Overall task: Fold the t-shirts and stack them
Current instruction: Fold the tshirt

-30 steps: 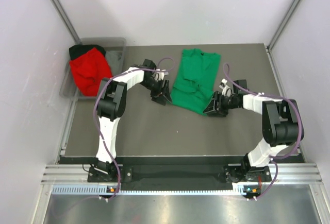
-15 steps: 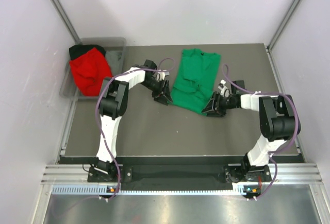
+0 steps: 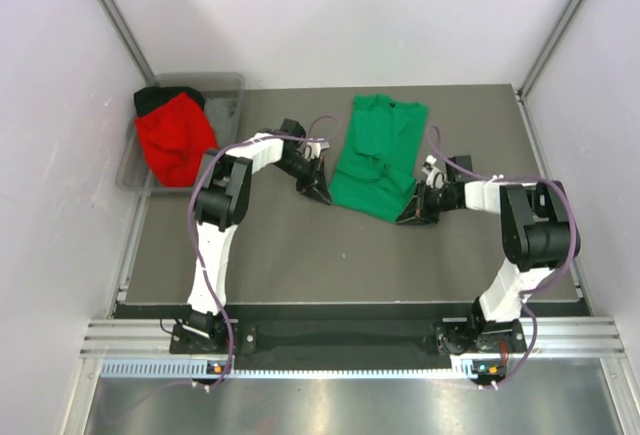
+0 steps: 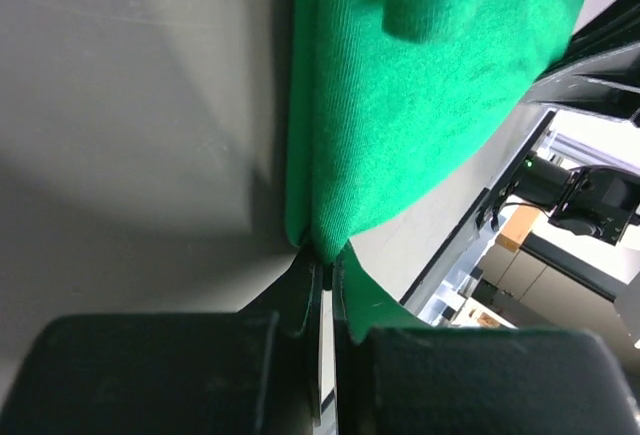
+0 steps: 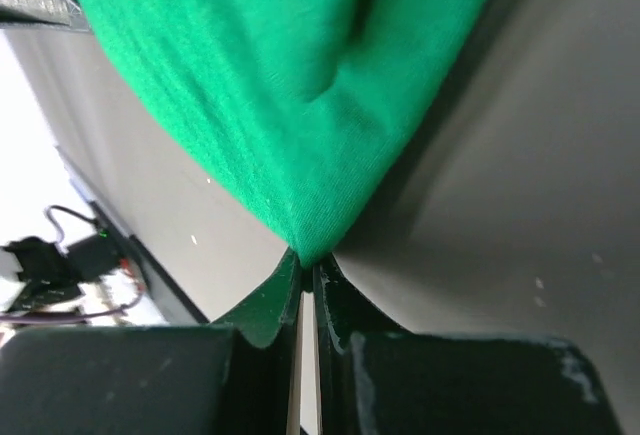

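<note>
The left gripper (image 4: 322, 263) is pressed together on the left edge of the green shirt (image 3: 375, 155), near its hem. A thin fold of cloth is nipped right at the tips of its two black fingers. The right gripper (image 5: 305, 273) does the same on the other side, squeezed shut on the near right corner, where the fabric draws to a point as it goes in between the fingers. Both grippers sit low over the dark table (image 3: 300, 250), one arm reaching in from each side, so the near end of the shirt lies between them.

The green shirt itself lies on the table toward the back, a little right of the middle. It is long and narrow, with its collar end toward the far wall, and it is rumpled across the middle.

At the far left corner stands a grey bin (image 3: 228, 95). The red shirt (image 3: 175, 140) is bunched inside it and spills over its near side, and the black shirt (image 3: 153, 98) peeks out just behind the red one.
</note>
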